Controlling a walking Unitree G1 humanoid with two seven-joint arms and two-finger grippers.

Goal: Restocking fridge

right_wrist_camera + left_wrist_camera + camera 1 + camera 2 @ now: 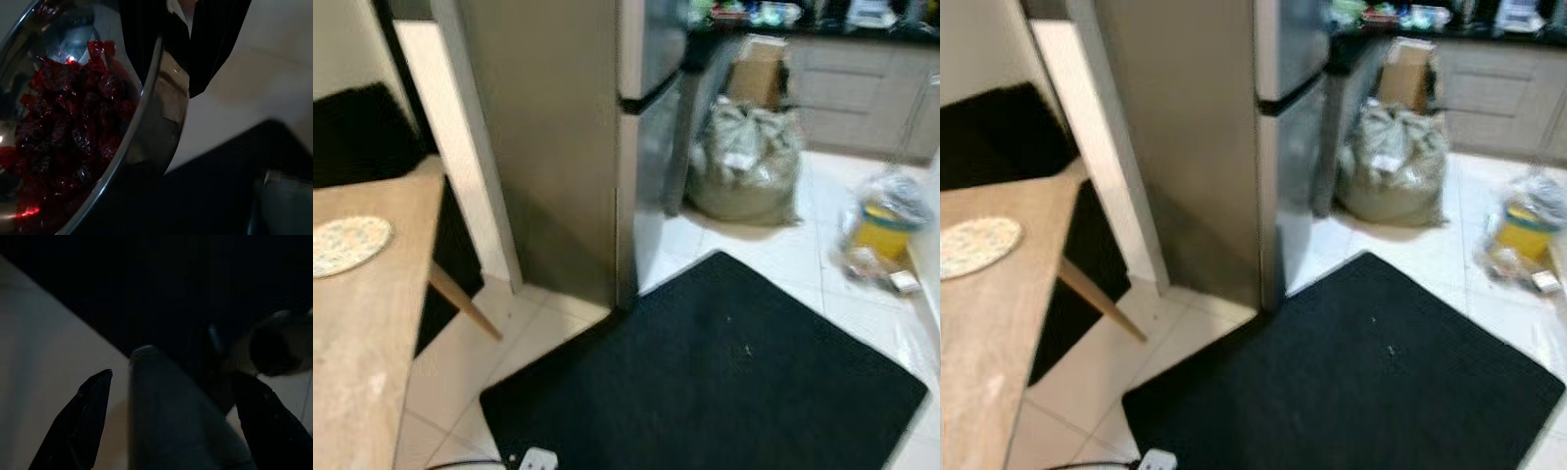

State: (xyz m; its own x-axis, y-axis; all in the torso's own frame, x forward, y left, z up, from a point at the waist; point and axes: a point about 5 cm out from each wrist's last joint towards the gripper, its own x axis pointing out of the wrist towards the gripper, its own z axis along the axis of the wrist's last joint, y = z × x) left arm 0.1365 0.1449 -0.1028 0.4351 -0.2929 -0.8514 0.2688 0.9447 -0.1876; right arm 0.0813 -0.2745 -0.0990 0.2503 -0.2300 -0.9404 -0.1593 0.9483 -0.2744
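The right gripper [188, 46] is clamping its jaws over the rim of a round polished steel bowl [151, 132], which is holding glossy dark-red wrapped pieces [73, 132]. The left gripper [171, 426] is holding a grey object between its jaws above a pale surface. The tall brushed-steel fridge [558, 147] is standing closed beside a ribbed black floor mat [724, 382], on white tiles. A pale wooden table [362, 323] is carrying a round patterned mat [347, 243].

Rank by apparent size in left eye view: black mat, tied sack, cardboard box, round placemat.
1. black mat
2. tied sack
3. round placemat and cardboard box: alike, and the box stands farther off, so unranked.
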